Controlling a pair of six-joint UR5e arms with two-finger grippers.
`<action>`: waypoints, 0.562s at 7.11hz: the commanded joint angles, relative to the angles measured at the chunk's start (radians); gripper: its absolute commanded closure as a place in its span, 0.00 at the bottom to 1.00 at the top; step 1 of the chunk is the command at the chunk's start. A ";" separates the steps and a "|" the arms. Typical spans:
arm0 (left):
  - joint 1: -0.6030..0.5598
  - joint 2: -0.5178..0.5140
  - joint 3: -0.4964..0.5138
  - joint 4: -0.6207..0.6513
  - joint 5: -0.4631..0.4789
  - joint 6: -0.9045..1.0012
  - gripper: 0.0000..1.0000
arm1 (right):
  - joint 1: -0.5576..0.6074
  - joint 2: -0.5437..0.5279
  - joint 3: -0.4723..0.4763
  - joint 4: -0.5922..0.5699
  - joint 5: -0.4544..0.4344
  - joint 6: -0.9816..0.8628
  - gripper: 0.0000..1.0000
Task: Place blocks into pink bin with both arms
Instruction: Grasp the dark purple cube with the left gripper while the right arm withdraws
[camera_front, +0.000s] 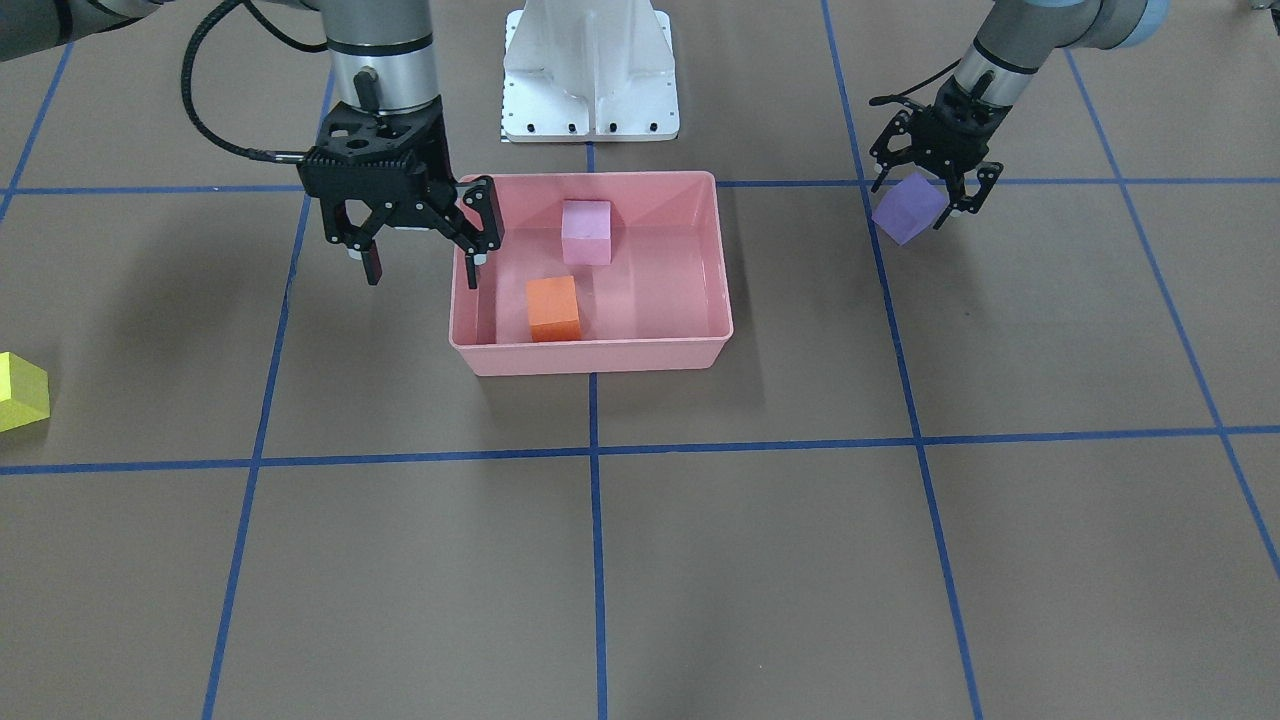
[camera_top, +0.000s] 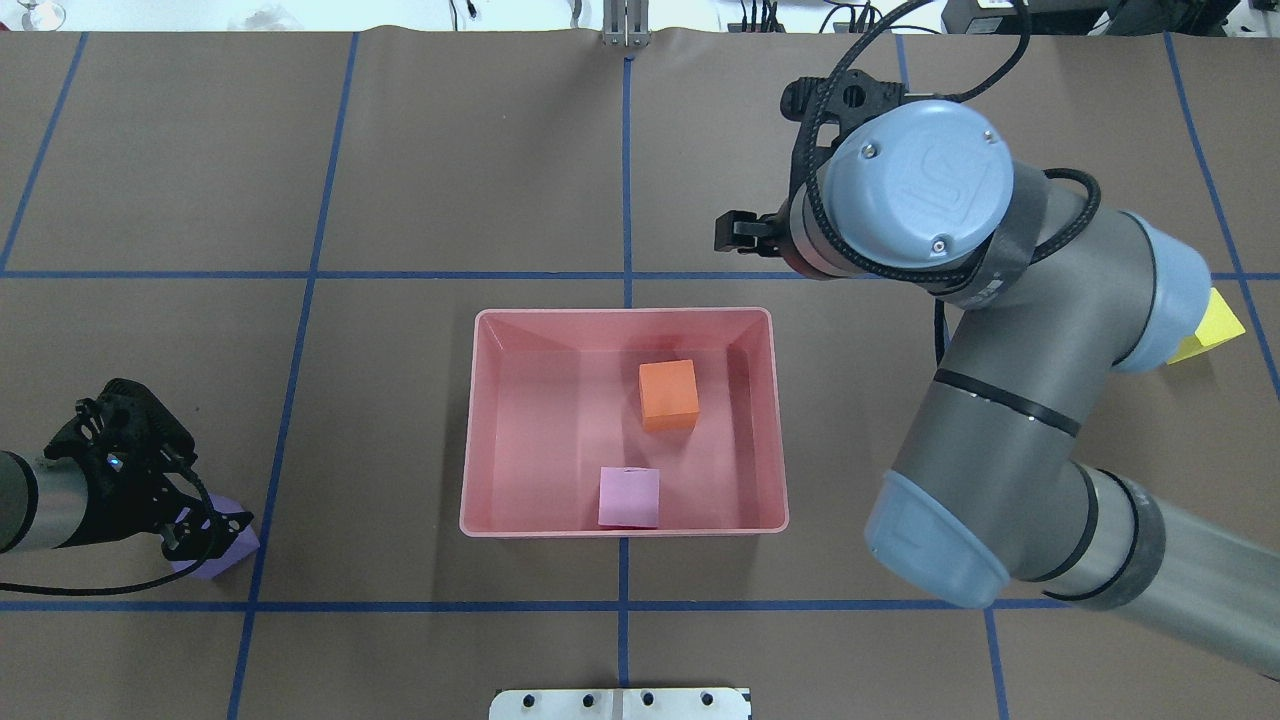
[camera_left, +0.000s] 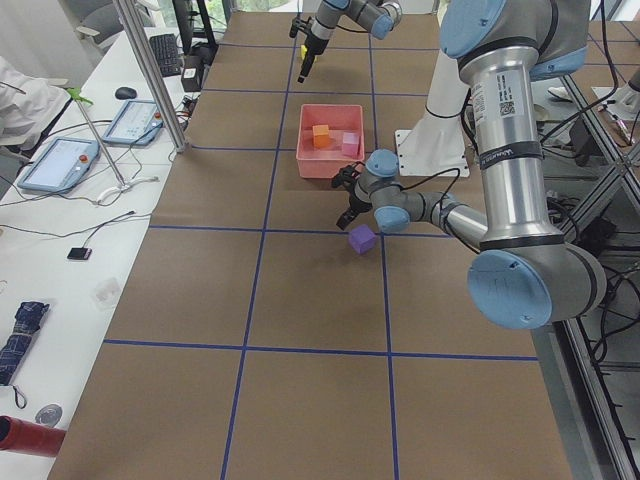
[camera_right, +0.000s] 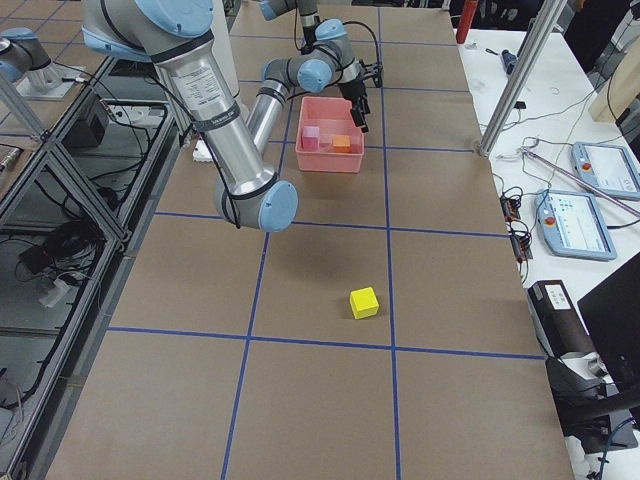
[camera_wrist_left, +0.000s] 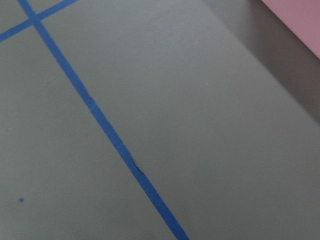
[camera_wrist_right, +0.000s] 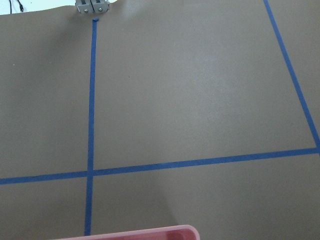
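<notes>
The pink bin (camera_front: 590, 355) sits at mid table and holds the orange block (camera_front: 554, 308) and the light pink block (camera_front: 586, 232). My left gripper (camera_front: 925, 198) is open, low over the purple block (camera_front: 905, 215), one finger on each side of its top. That block seems to rest on the table (camera_left: 362, 239). My right gripper (camera_front: 423, 272) is open and empty, above the table beside the bin's end wall. The yellow block (camera_front: 20, 392) lies far off on my right side, also in the overhead view (camera_top: 1210, 325), partly behind my right arm.
The white robot base (camera_front: 590, 70) stands just behind the bin. Blue tape lines cross the brown table. An operators' desk with tablets (camera_left: 60, 160) runs along the far side. Both wrist views show only table, tape and a bit of the bin.
</notes>
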 joint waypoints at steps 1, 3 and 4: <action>0.035 0.052 0.001 -0.057 0.008 0.068 0.00 | 0.046 -0.040 0.017 0.006 0.044 -0.061 0.00; 0.078 0.052 0.004 -0.058 0.009 0.073 0.00 | 0.072 -0.053 0.020 0.006 0.077 -0.081 0.00; 0.088 0.052 0.009 -0.056 0.011 0.073 0.00 | 0.089 -0.073 0.040 0.006 0.097 -0.104 0.00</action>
